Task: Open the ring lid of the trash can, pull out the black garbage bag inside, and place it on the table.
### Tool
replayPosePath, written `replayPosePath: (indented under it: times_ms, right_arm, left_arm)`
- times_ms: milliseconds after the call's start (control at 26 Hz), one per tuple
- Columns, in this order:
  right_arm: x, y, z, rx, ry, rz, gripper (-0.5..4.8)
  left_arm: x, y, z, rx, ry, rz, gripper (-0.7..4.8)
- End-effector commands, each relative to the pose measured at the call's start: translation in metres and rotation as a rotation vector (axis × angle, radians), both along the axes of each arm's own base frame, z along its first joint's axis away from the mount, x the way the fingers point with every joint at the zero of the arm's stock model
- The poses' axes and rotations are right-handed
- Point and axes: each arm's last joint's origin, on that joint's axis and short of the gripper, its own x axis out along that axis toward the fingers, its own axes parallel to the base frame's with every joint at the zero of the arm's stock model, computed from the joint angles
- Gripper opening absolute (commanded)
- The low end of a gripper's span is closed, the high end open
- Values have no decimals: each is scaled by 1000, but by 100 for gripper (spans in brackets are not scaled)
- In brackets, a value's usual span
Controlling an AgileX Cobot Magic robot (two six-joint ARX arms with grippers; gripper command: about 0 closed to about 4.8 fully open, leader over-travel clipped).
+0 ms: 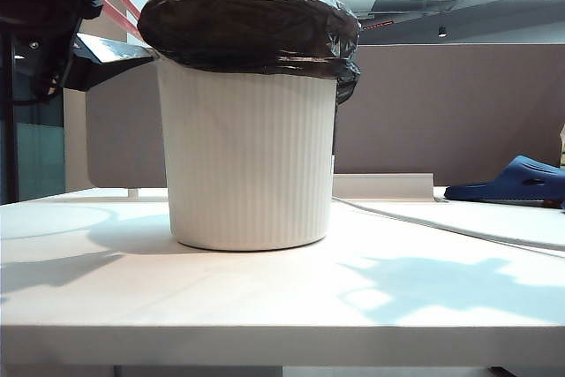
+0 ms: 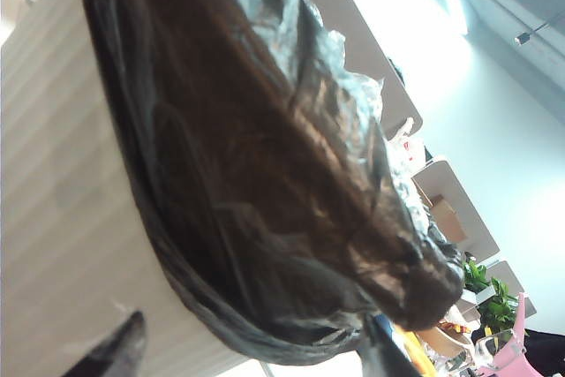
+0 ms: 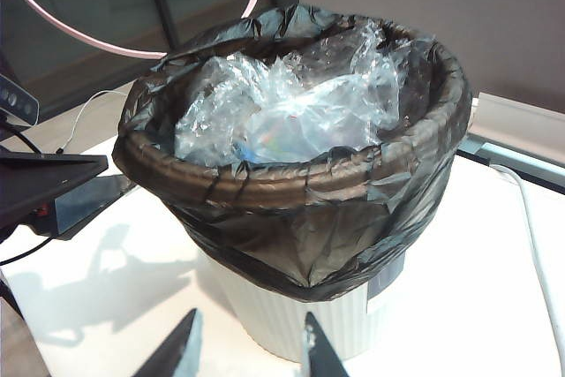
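Right wrist view — black garbage bag [image 3: 300,218] in trash can [image 3: 291,324], both grippers [image 3: 247,346] [image 2: 252,346] partly open.

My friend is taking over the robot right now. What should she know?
Left gripper: open, close beside the trash can at the bag's folded edge, holding nothing.
Right gripper: partly open, hovering above the table in front of the can.
Ring lid: already off, raised behind the can.
Black garbage bag: still inside, folded over the rim.
Left to do: pull the bag out, lay it on the table.
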Motion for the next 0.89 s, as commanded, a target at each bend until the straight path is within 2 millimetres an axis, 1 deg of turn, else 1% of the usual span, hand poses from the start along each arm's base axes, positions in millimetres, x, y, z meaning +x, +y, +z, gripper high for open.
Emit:
replayPosePath:
  times_ms: [39,270,886]
  right_arm:
    - [0,1,3,8,-27,18,144]
    - [0,1,2,7,-25,19,144]
    - [-1,1,2,13,-22,48,144]
  left_arm:
    - [3,-2,0,-20,-21,-2,310]
    - [6,-4,-6,-19,9,4,311]
    - [12,-5,-8,-48,1,60,310]
